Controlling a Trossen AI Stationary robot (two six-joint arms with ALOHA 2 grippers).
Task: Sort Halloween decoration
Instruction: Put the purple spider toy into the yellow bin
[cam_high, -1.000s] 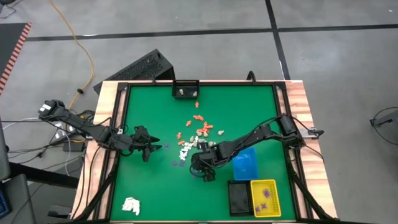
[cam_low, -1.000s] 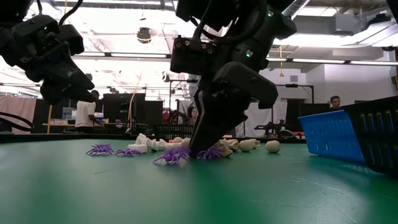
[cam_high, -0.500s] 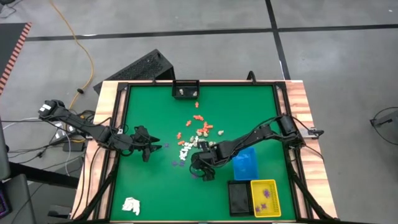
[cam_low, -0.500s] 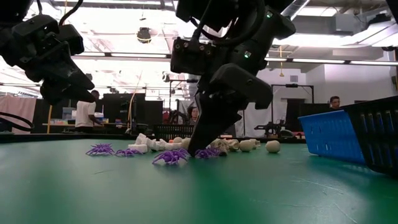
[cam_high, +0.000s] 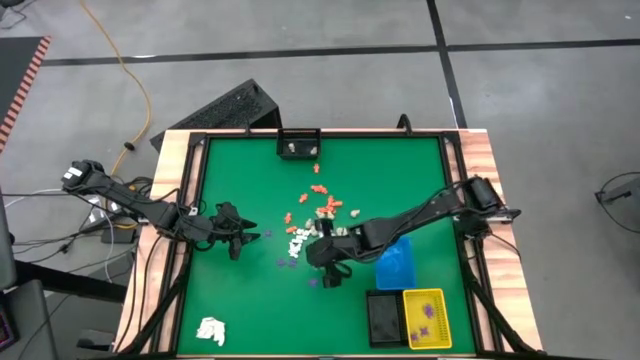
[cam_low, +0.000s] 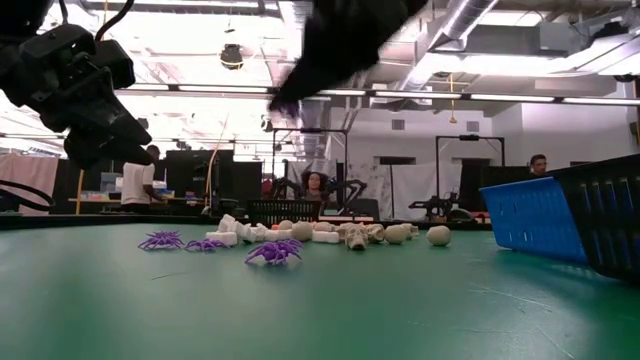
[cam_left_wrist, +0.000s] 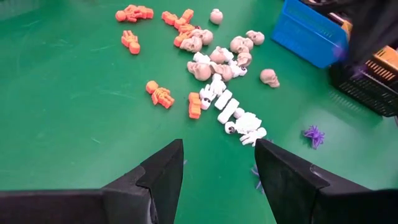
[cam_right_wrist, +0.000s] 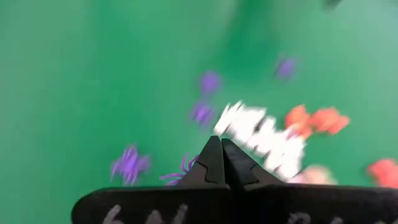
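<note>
1. The right hand (cam_high: 328, 277) is raised above the green tabletop (cam_high: 240, 180), its fingers (cam_right_wrist: 219, 163) pressed together; whether a piece is pinched between them cannot be told.
2. The decorations (cam_high: 312, 222) lie scattered just beside this hand, toward the tabletop's middle: orange figures (cam_left_wrist: 160, 94), white bones (cam_left_wrist: 227, 109), cream skulls (cam_left_wrist: 268, 77).
3. Purple spiders (cam_low: 274, 251) lie on the felt beneath the right hand, apart from it.
4. The left hand (cam_left_wrist: 217, 171) hovers with fingers partly open, holding nothing, the pile just ahead of it.
5. A blue bin (cam_high: 393, 262) sits beside the right hand.
</note>
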